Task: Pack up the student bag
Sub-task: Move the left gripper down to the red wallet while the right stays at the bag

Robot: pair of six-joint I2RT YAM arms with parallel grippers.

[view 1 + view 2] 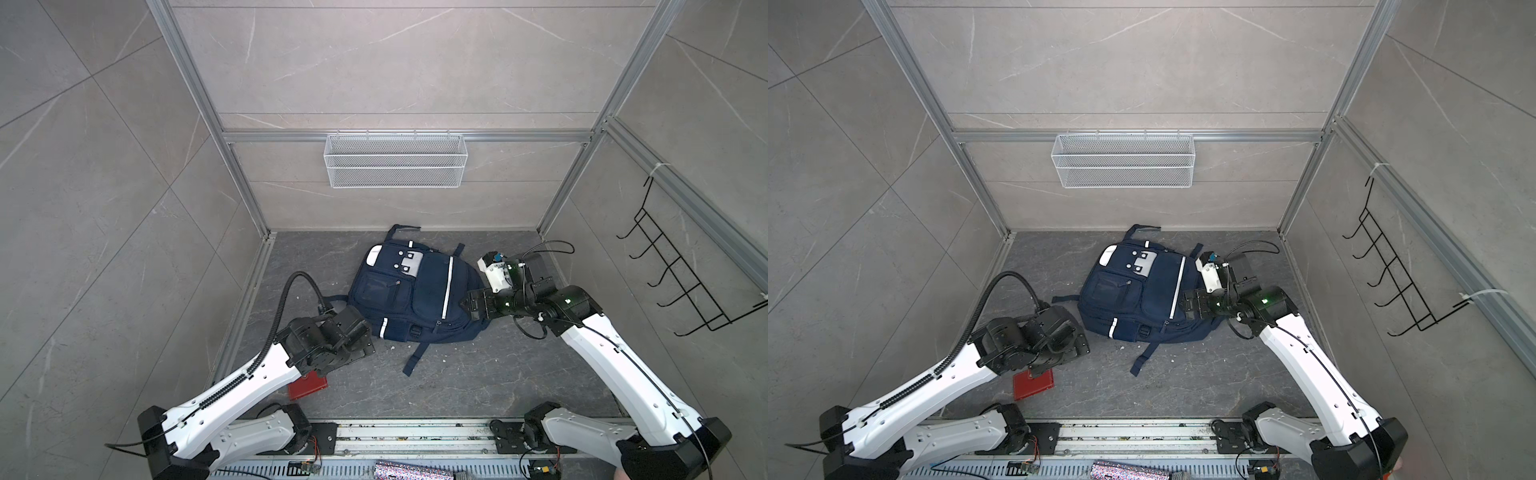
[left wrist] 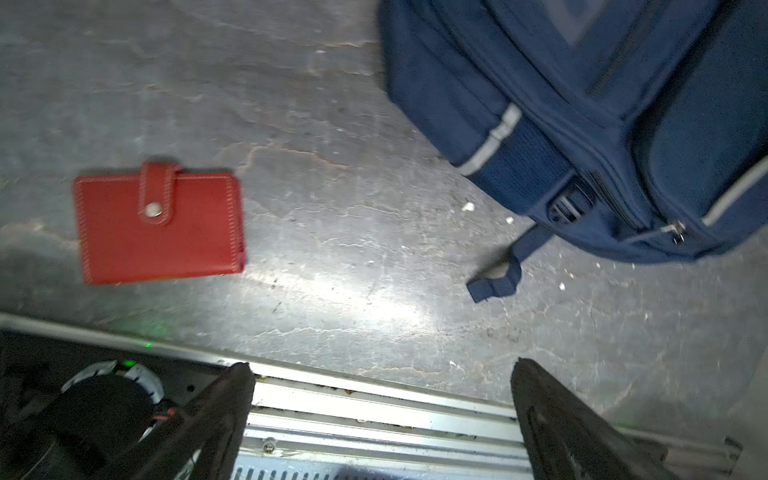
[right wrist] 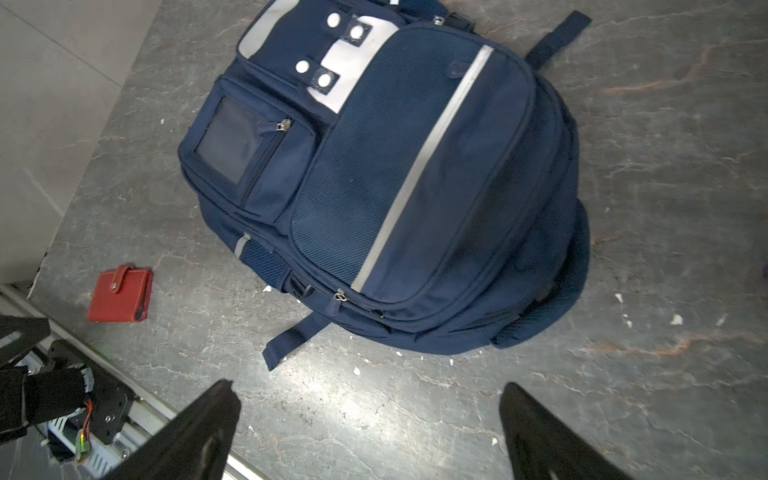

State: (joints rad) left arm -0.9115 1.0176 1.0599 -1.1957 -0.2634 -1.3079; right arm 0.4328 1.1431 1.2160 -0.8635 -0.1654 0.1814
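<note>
Status: the student bag (image 1: 415,291) lies flat, front panel up, near the middle of the bench (image 1: 478,374) towards the back wall. One loose strap (image 1: 415,357) trails towards you. The zips you can see from the right wrist view look shut, so you cannot tell what is inside.

A red wallet (image 2: 160,224) with a snap tab lies closed on the bench, apart from the bag, partly under the left arm in both top views. Judgement: it is not yet packed. No pocket is open to take it, so most of the work looks to be ahead.

Left jaws: spread wide, nothing between them, above the bench edge near the wallet. Right jaws: spread wide and empty, beside the bag's right flank.

Surface: dark grey stone-look slab with pale veins, scuffed, and dotted with white specks (image 3: 676,319). An aluminium rail (image 1: 415,436) runs along its front edge.

Room: grey veined tile panels in aluminium framing. A white mesh basket (image 1: 395,160) hangs on the back wall, and a black wire hook rack (image 1: 681,282) on the right wall.
</note>
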